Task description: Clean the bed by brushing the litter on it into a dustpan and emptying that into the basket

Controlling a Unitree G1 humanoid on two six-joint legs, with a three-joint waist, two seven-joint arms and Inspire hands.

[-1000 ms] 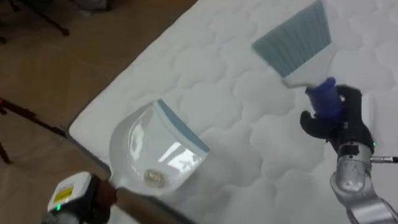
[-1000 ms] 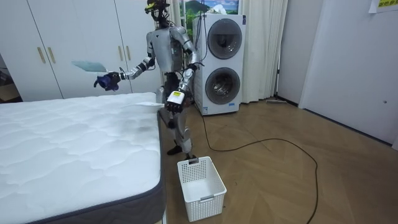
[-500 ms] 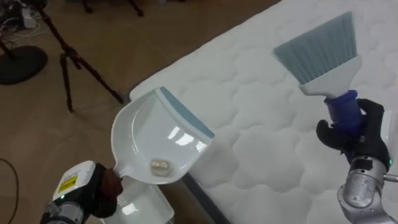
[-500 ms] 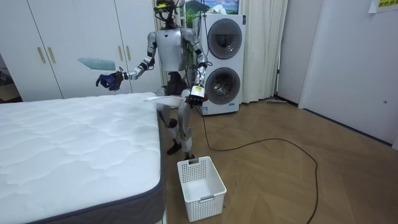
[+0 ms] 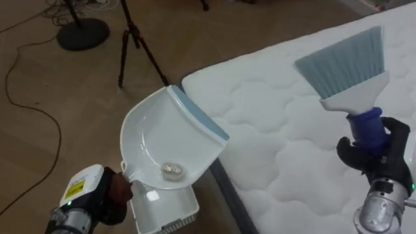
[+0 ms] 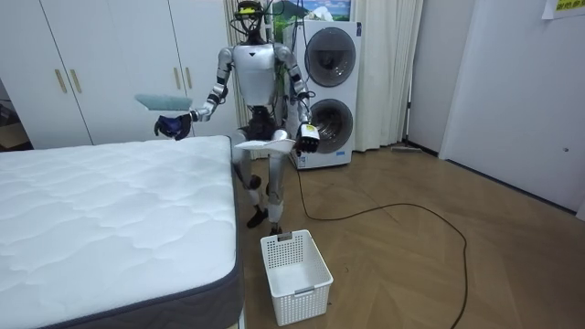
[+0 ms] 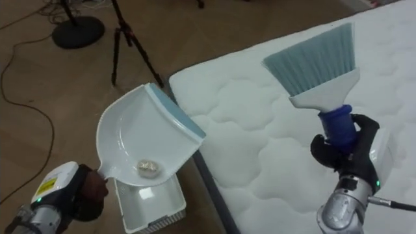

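My left hand (image 5: 97, 198) (image 7: 68, 192) is shut on the handle of a white dustpan (image 5: 166, 146) (image 7: 143, 140) with a blue-grey lip. A small crumpled scrap (image 5: 172, 170) (image 7: 147, 168) lies in the pan. The pan hangs off the mattress corner, above a white basket (image 5: 166, 209) (image 7: 148, 203) on the floor. My right hand (image 5: 377, 153) (image 7: 348, 156) is shut on the blue handle of a hand brush (image 5: 348, 62) (image 7: 318, 62), bristles up, over the white quilted mattress (image 5: 292, 136) (image 7: 260, 130). In the room view I stand at the mattress (image 6: 110, 219) corner, dustpan (image 6: 265, 142) held out over the floor.
A dark tripod (image 5: 133, 42) (image 7: 127, 39) and a round black stand base (image 5: 83, 32) stand on the wooden floor beyond the mattress corner, with a cable (image 5: 39, 130) trailing by. In the room view, the basket (image 6: 294, 265), stacked washing machines (image 6: 327, 82) and wardrobes (image 6: 101, 64).
I have turned left away from the bed: the dustpan swung from over the mattress corner to over the floor and basket. Brush stays raised in my right hand.
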